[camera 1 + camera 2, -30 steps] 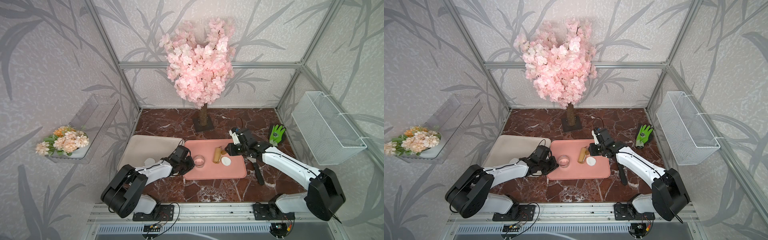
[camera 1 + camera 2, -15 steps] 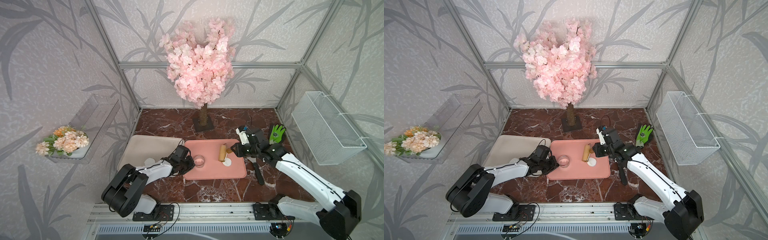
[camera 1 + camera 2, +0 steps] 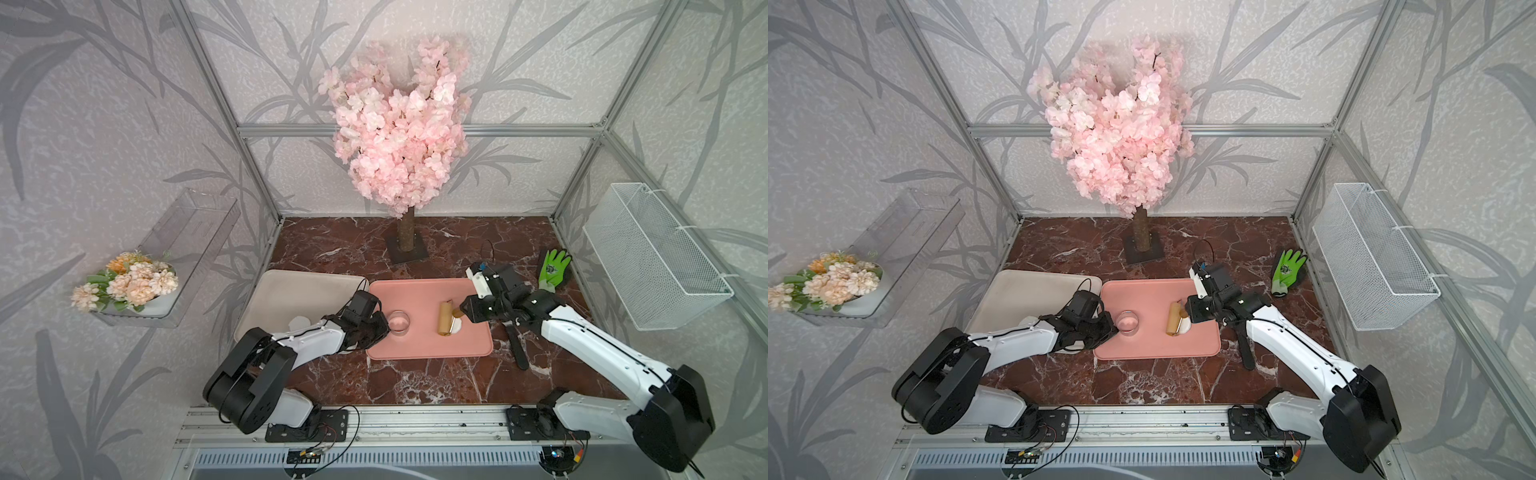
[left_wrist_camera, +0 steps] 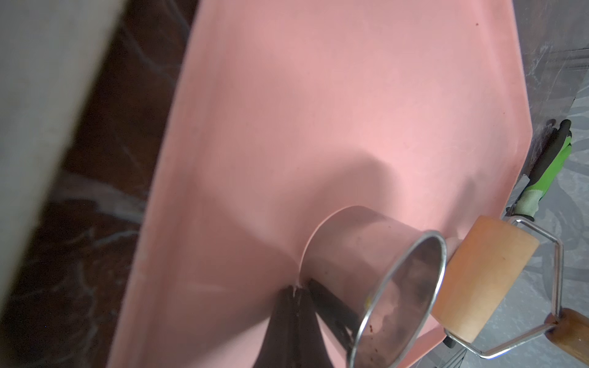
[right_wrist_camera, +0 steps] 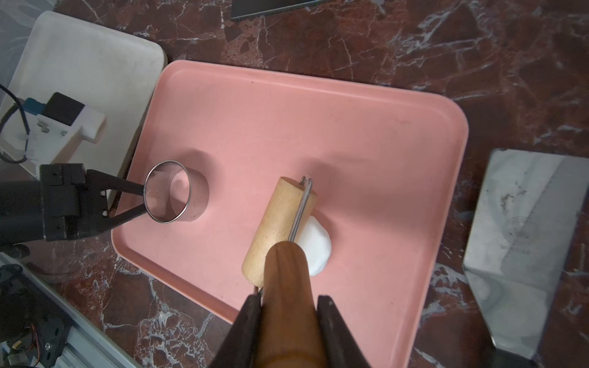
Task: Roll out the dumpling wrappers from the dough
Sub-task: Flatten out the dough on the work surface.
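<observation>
The pink tray (image 3: 415, 299) sits mid-counter (image 3: 415, 382) with only a thin strip of marble between it and the beige tray (image 3: 291, 291). A steel scraper (image 5: 526, 239) lies just off its other edge. The tray's far half is bare, and there is open pink between the ring cutter (image 5: 200, 198) and the rolling pin (image 5: 275, 229).

I count two trays, one cutter, one pin, one lump of dough (image 5: 317, 251), one dumpling wrapper (image 3: 300, 322), one scraper and one green glove (image 3: 552, 270).

The left claw (image 5: 142, 201) is pinched tight on the cutter's wall, by the tray's left rim. The right claw (image 5: 288, 301) is clamped round the pin's brown handle.

The dough sits toward the tray's near right, tucked against the roller. The wrapper lies on the beige tray, half behind the left arm.

A second ago the dough showed as a full round beside the roller. Now the roller covers its edge, and the left arm hasn't budged.
</observation>
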`<state>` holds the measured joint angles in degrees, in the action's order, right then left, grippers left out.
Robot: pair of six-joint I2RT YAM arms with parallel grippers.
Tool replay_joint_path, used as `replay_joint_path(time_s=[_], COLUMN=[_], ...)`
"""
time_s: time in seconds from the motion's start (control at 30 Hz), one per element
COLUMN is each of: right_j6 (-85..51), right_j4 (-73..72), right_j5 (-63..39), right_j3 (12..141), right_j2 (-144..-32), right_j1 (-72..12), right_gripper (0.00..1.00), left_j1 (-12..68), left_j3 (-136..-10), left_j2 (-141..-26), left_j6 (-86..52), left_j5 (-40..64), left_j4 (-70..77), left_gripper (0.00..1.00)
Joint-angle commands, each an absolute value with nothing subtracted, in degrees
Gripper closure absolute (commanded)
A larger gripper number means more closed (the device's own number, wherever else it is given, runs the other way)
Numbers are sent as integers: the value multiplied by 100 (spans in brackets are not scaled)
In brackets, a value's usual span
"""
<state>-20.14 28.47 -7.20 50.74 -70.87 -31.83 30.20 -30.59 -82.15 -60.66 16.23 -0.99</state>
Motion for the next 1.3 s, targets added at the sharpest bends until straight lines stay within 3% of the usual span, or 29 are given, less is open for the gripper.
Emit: replay_joint_path(time_s=[0.0,0.4,0.8,1.27], right_j6=[-1974,-2061,-1793,-2111], right_j4=[3104,3206,3633,3050], right_j5=[-312,-987,-173,-422], right_j3=[4874,5678,5200,5021], right_j2=[-7479,-7192,-6442,-7583], right_j1=[-3164,-3165,-3121,-3294], right_gripper=[100,100,100,100], left_j1=[2989,2997,2992,2996], left_j3=[-2830,-2830,-2826,-2795], left_j2=[-8516,-8514,-8542,-8525], left_j6=[-6047,-6029,-6025,-6038], left_j5=[1396,1395,1415,1406], left_j4=[-826,-857,-807,-817], left_gripper=[100,100,100,100])
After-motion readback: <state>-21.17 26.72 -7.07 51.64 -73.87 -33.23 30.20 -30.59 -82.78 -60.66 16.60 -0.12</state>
